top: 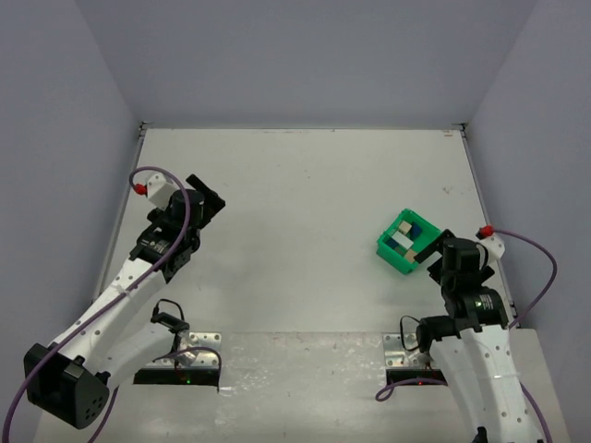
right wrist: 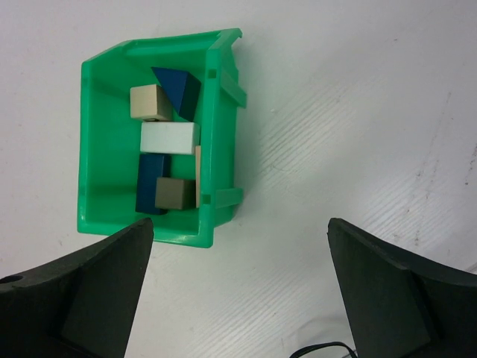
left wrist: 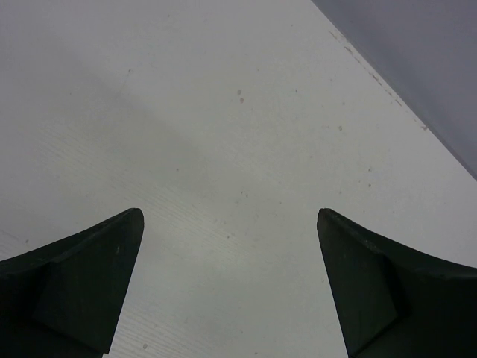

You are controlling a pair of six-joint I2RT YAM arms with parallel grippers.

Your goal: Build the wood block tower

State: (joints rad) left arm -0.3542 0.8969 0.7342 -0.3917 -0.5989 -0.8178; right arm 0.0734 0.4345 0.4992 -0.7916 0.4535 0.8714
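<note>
Wood block tower pieces (right wrist: 170, 138) lie jumbled inside a green bin (right wrist: 104, 179) near the right edge of the surface (top: 295, 185). Jaws of the left gripper (left wrist: 229, 216) and right gripper (right wrist: 240, 224) gape wide, empty.

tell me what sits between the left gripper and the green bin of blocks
Only bare table: in the top external view, nothing lies between the left gripper and the green bin holding the wood blocks.

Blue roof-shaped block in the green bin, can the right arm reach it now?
Probably yes. The right gripper is open beside the open-topped green bin, and nothing covers the blue roof-shaped block. It lies close to the bin wall and a tan block, so gripping may be cramped.
</note>
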